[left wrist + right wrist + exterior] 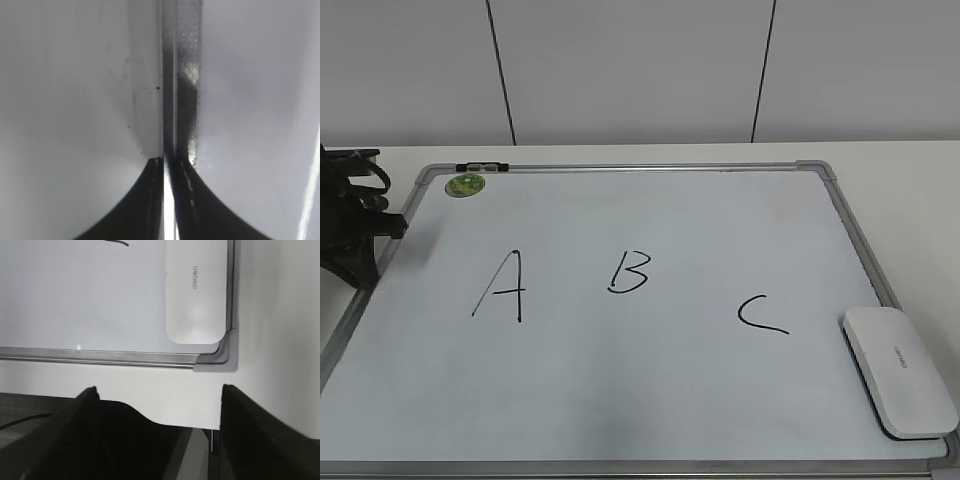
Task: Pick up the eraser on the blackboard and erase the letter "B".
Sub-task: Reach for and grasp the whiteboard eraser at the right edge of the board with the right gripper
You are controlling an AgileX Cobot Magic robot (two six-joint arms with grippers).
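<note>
The blackboard (650, 400) lies flat on the white surface (900, 165), with the letter "B" (629, 271) drawn near its middle. The eraser (898, 369) rests untouched in the board's near right corner, against the frame. The right claw (159, 407) hangs with its jaws spread wide, just off the board's near edge, with the eraser (196, 295) a little ahead of it. The left claw (164, 162) sits pinched nearly closed over the board's left frame, well away from the eraser, holding nothing.
</note>
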